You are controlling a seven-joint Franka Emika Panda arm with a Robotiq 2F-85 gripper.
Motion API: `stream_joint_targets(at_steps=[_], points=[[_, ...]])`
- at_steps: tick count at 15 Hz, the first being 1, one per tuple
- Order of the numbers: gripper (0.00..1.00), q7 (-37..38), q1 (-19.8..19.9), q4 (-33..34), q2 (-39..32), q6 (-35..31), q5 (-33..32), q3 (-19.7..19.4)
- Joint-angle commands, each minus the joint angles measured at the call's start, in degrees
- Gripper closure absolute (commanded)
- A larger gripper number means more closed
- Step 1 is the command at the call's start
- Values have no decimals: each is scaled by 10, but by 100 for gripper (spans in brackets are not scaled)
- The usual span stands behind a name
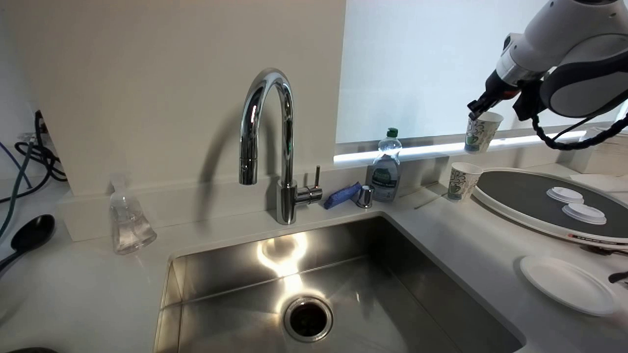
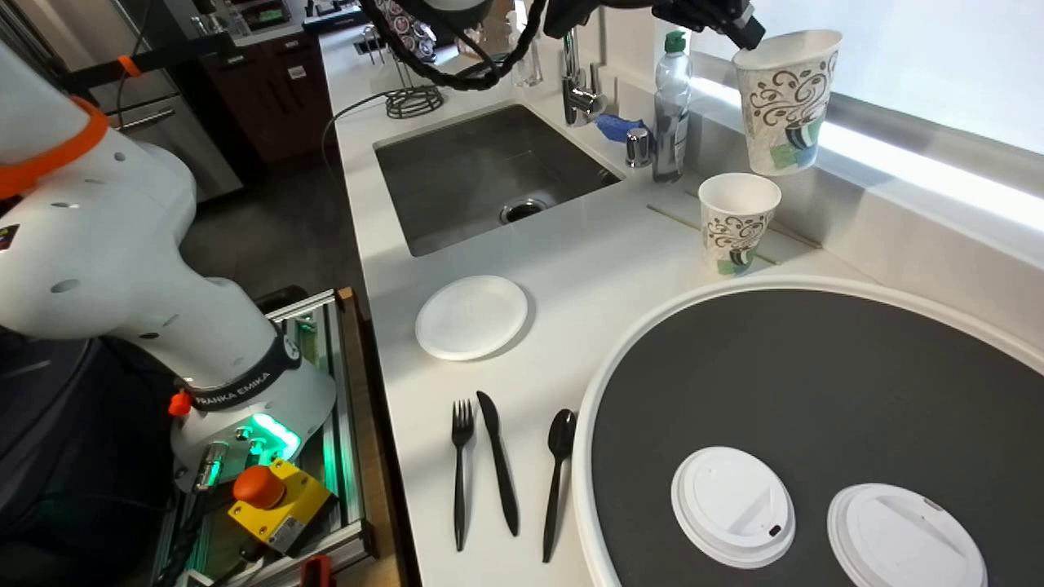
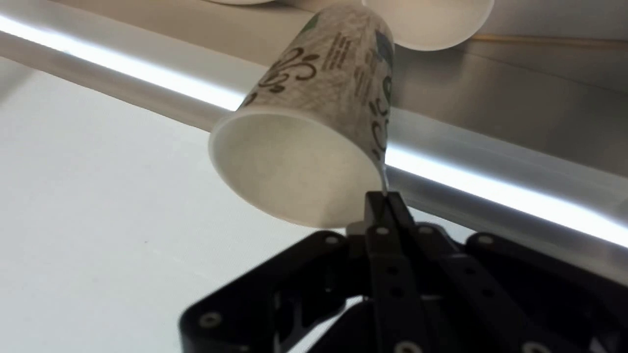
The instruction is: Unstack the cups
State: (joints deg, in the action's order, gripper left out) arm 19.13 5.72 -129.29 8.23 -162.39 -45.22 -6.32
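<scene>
Two white paper cups with a brown swirl pattern are apart from each other. The upper cup (image 1: 481, 133) hangs in the air, slightly tilted; it also shows in an exterior view (image 2: 785, 114) and in the wrist view (image 3: 338, 73). My gripper (image 3: 385, 196) is shut on its rim, with the cup wall pinched between the fingertips; the gripper also shows in both exterior views (image 1: 472, 109) (image 2: 746, 34). The lower cup (image 2: 734, 232) stands upright on the counter below the held cup, by the round board; it also shows in an exterior view (image 1: 462, 184) and at the wrist view's top edge (image 3: 431, 24).
A round dark board (image 2: 816, 359) with two white lids (image 2: 732, 505) (image 2: 905, 534) lies beside the standing cup. A soap bottle (image 1: 385, 171), thin sticks (image 2: 677, 217), a plate (image 2: 471, 318), black cutlery (image 2: 499, 465), the sink (image 1: 294, 245) and the faucet (image 1: 287, 147) are nearby.
</scene>
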Motion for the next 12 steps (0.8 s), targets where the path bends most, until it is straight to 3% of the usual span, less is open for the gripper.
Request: stream_joint_targets(at_steps=[1, 12], points=[[99, -19, -6, -36, 51, 45, 26, -2], [99, -185, -7, -103, 147, 172, 238, 15]])
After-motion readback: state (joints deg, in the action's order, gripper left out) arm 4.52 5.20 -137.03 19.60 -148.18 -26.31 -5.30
